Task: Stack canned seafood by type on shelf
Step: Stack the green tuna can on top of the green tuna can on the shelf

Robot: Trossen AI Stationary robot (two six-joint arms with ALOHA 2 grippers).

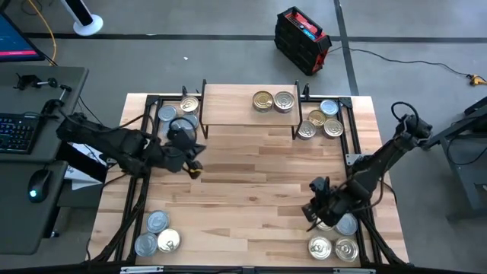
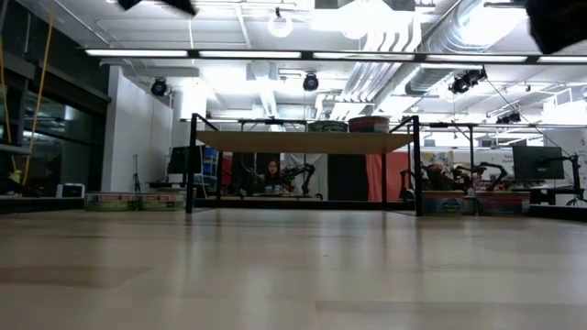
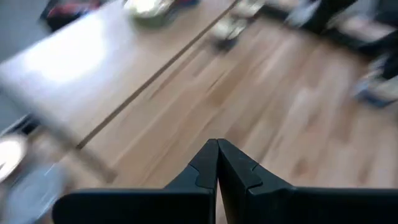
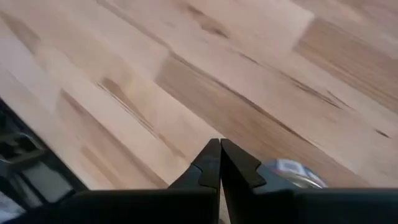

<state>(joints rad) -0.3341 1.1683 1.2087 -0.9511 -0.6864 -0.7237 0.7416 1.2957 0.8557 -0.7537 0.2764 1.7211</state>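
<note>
Left gripper we see clenched empty beside the shelf; right gripper clenched empty over near-right tins.

From above you look straight down on the whole table. Your low camera sits at tabletop level, facing the shelf, which both views share. Wrist cameras hover over boards and tins.
</note>
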